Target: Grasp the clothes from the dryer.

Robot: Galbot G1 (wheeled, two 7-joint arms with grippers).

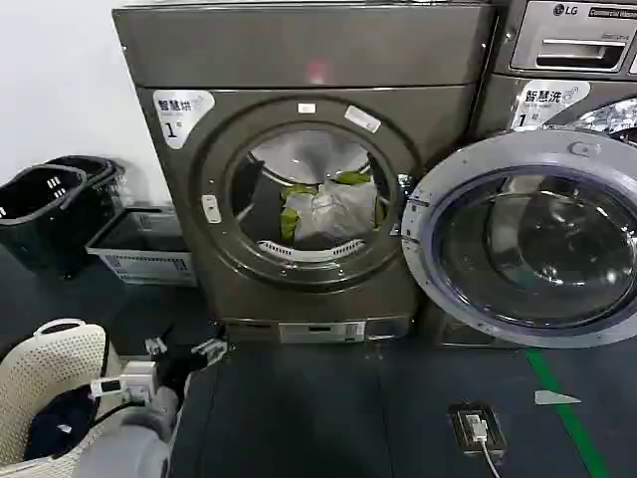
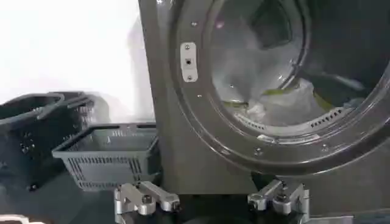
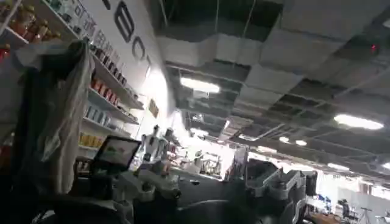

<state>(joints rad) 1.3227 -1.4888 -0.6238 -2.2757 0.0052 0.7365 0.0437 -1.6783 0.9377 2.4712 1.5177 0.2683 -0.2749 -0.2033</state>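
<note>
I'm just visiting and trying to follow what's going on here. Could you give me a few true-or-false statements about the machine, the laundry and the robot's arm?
1. The dryer's glass door is swung open. True.
2. The clothes lie inside the drum. True.
3. The left end effector is already holding the clothes. False: it is open, low and outside the drum, in front of the dryer's base.
4. The grey basket beside the dryer is heaped with laundry. False: it looks empty.
5. The clothes are all dark blue. False: whitish-grey with yellow-green pieces.
6. The dryer carries a sticker with a "1". True.
</note>
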